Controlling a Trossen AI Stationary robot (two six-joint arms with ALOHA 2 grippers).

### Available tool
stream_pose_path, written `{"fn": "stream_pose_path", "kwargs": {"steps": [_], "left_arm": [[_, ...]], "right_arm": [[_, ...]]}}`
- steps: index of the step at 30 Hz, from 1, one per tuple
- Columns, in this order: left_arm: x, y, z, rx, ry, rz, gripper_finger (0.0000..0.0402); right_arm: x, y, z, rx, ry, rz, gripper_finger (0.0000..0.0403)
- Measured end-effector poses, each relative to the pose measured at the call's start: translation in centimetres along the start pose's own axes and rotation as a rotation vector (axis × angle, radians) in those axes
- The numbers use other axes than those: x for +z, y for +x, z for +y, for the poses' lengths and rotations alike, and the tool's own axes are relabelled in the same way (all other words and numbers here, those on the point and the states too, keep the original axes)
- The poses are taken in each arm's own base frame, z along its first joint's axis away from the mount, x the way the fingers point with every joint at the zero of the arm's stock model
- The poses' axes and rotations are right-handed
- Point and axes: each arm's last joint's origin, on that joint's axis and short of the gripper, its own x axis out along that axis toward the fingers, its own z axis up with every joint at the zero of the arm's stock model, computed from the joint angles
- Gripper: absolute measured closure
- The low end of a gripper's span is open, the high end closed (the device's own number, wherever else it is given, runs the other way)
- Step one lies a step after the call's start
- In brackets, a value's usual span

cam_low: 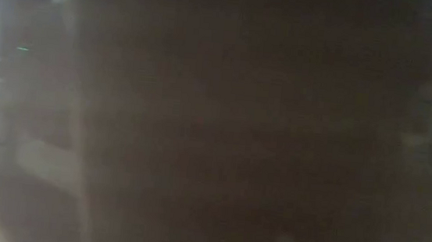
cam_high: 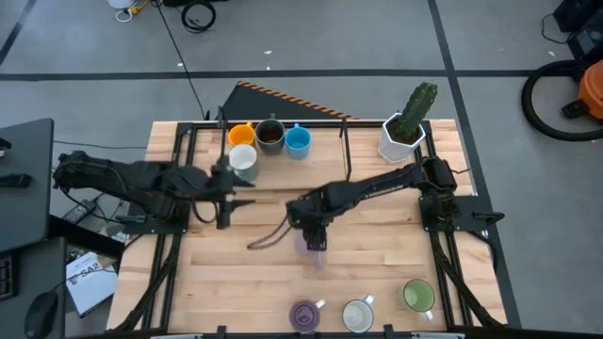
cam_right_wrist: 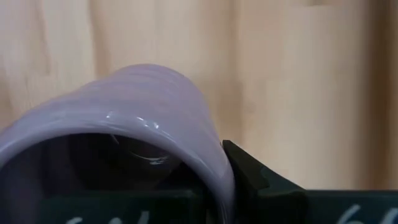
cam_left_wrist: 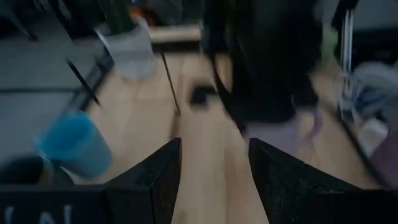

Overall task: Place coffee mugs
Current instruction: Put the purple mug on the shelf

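Observation:
A purple mug (cam_high: 315, 252) sits under my right gripper (cam_high: 314, 237) at the middle of the table, and the gripper is shut on it; the right wrist view shows the mug's rim and ribbed wall (cam_right_wrist: 143, 93) close up. My left gripper (cam_high: 240, 201) hovers open at the left, pointing toward that mug (cam_left_wrist: 280, 134), its fingers (cam_left_wrist: 155, 180) holding nothing. Orange (cam_high: 241, 135), dark brown (cam_high: 270, 136), blue (cam_high: 298, 141) and white (cam_high: 243, 157) mugs stand together at the back. A purple (cam_high: 304, 314), a white (cam_high: 358, 314) and a green mug (cam_high: 418, 296) stand along the near edge. My right gripper holds the purple mug by its wall at the rim (cam_right_wrist: 219, 163). One finger (cam_right_wrist: 255, 177) lies against the outside; the other seems to be inside the mouth, hidden in the dark. The fingers come from above, pointing steeply down. I cannot tell whether the mug is clear of the table.
A white angular pot with a green cactus (cam_high: 400, 137) stands at the back right corner. A dark cord (cam_high: 268, 235) hangs from my right gripper, left of the held mug. Black frame rails (cam_high: 179, 235) run along both sides. The low view is blocked by something dark and blurred.

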Motion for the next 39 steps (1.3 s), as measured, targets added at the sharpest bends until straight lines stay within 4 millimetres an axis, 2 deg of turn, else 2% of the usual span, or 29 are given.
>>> {"fn": "stream_pose_path", "kwargs": {"steps": [5,11,18,28,35,39], "left_arm": [[-4.2,2.4,-0.8,-0.004,-0.038,0.052,0.0210],[-6.3,3.4,-1.2,-0.014,-0.078,0.055,0.0210],[-6.1,3.5,-1.4,-0.021,-0.099,0.013,0.0210],[-5.8,3.5,-1.3,-0.023,-0.108,-0.011,0.0210],[-5.7,3.5,-1.3,-0.024,-0.113,-0.024,0.0210],[-5.1,3.5,-1.4,-0.032,-0.130,-0.087,0.0210]], "right_arm": [[1.1,-2.1,-1.7,-0.036,0.041,-0.024,0.0360],[2.3,-3.6,-4.7,-0.053,0.078,-0.072,0.0360],[2.7,-4.2,-9.1,-0.202,0.073,-0.083,0.0360],[1.9,-4.6,-15.2,-0.237,0.206,-0.042,0.0360],[1.7,-4.8,-17.1,-0.216,0.238,-0.046,0.0360],[1.6,-4.1,-17.6,-0.215,0.240,-0.059,0.0360]]}}
